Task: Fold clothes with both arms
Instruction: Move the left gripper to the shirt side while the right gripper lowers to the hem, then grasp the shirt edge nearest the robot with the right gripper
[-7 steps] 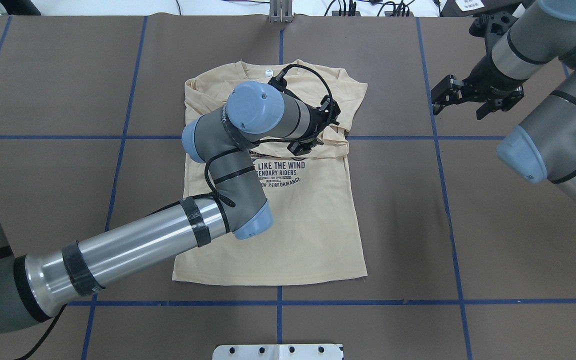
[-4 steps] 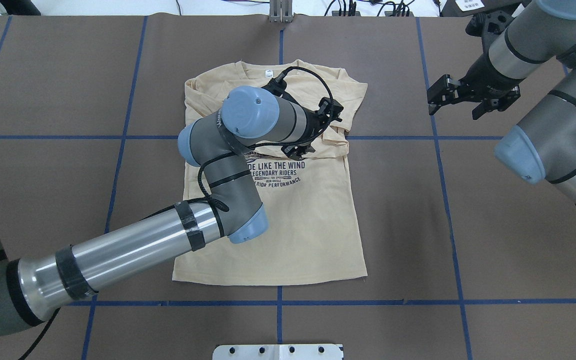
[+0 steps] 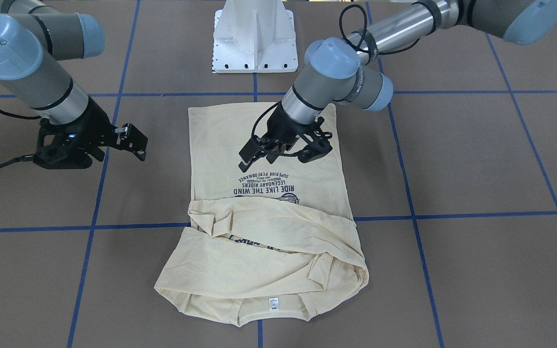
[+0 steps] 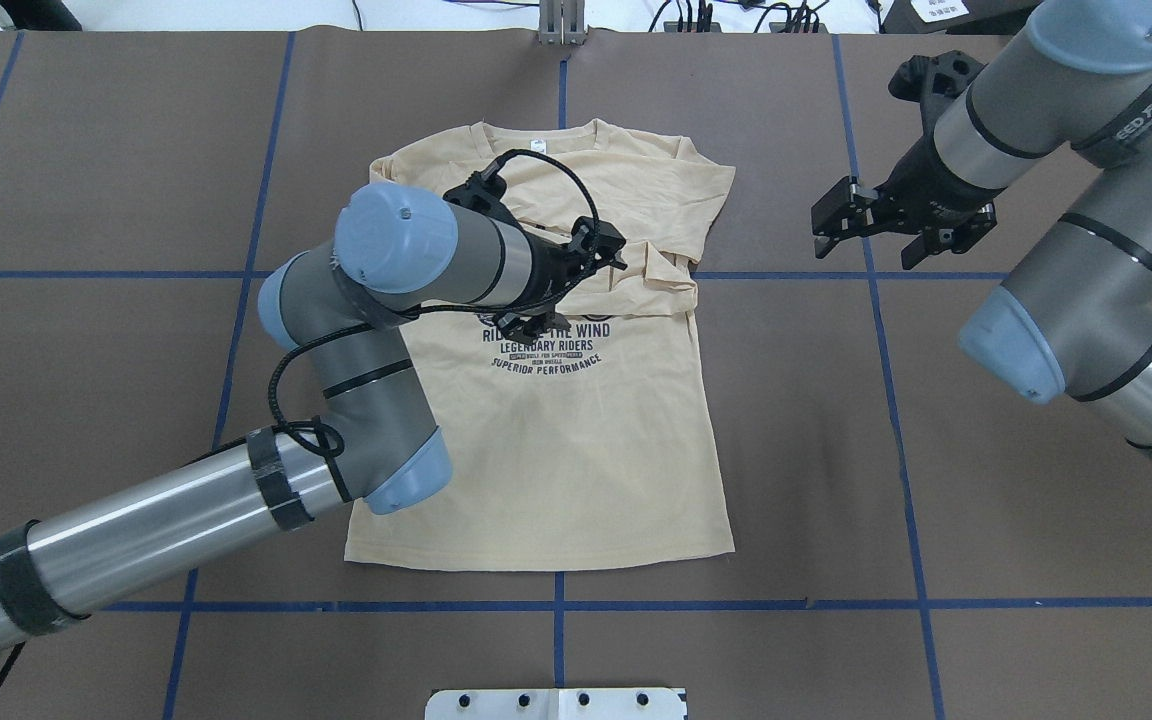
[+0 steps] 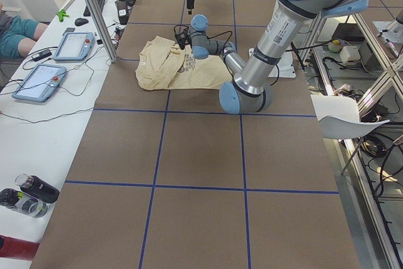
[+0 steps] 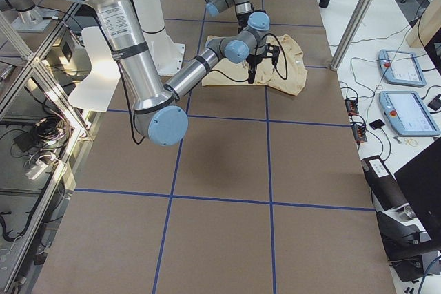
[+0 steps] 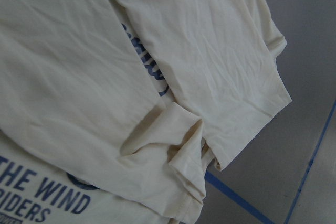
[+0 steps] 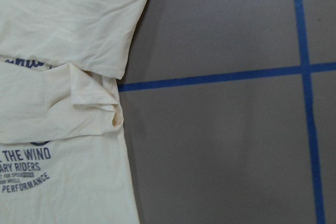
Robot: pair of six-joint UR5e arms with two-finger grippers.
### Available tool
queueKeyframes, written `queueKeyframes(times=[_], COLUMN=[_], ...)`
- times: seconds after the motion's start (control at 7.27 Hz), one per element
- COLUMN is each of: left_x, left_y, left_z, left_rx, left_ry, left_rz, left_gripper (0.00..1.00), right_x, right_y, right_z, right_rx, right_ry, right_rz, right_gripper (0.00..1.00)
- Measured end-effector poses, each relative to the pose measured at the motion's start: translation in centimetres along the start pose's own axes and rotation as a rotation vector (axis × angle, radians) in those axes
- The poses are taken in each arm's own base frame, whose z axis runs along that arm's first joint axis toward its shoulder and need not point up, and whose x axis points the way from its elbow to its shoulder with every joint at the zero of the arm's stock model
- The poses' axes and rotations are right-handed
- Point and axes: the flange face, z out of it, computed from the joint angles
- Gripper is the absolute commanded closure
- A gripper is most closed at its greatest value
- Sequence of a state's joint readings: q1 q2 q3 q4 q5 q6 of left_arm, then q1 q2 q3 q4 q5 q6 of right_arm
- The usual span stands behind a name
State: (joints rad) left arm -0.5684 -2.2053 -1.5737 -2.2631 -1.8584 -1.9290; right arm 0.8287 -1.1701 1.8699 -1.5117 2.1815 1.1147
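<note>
The cream-yellow T-shirt (image 4: 586, 450) lies flat on the brown table, neck label (image 4: 537, 143) at the far end, both sleeves folded across the chest over the navy print. It also shows in the front view (image 3: 269, 261). My left gripper (image 4: 566, 285) hovers over the print just below the folded sleeves, open and empty, as the front view (image 3: 282, 155) confirms. My right gripper (image 4: 824, 228) is open and empty above bare table, right of the shirt's shoulder. The left wrist view shows the folded sleeve cuff (image 7: 184, 145); the right wrist view shows the shirt's edge (image 8: 63, 24).
Blue tape lines (image 4: 896, 400) divide the brown table cover. The white pedestal base (image 3: 254, 38) stands at the robot's edge. A side table with tablets (image 5: 44, 80) and bottles (image 5: 31, 190) runs along the far edge.
My left gripper has drawn back from the folded sleeve toward the print, left and nearer the robot. My right gripper has moved left toward the shirt's shoulder.
</note>
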Motion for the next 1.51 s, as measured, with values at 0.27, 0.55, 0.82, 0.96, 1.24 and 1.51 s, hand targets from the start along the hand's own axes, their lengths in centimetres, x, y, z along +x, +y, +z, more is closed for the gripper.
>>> queueKeyframes(times=[0.27,0.55,0.82,0.96,1.24,1.51], left_x=[-4.5,-6.2,-6.6,-6.5,-6.3,-6.1], left_y=[0.5,1.4,1.9,2.0,2.3,2.6], left_z=[-6.7,-11.5,-13.7,-14.0,-14.1,-14.1], left_rx=[-0.016,-0.029,-0.033,-0.033,-0.033,-0.032], left_ry=[-0.016,0.009,0.029,0.033,0.030,0.022], left_rz=[0.052,0.069,0.076,0.077,0.077,0.075], left_gripper=[0.00,0.00,0.00,0.00,0.00,0.00], right_x=[-3.8,-6.1,-7.0,-6.8,-5.9,-5.2], right_y=[5.7,11.9,16.1,17.3,18.2,18.4], right_z=[4.0,9.0,11.8,12.8,14.7,16.3], right_rx=[0.007,-0.007,-0.041,-0.058,-0.081,-0.095], right_ry=[-0.036,-0.014,0.009,0.023,0.063,0.097], right_rz=[0.027,0.011,0.002,-0.002,0.000,0.006], right_gripper=[0.01,0.01,0.01,0.01,0.01,0.02])
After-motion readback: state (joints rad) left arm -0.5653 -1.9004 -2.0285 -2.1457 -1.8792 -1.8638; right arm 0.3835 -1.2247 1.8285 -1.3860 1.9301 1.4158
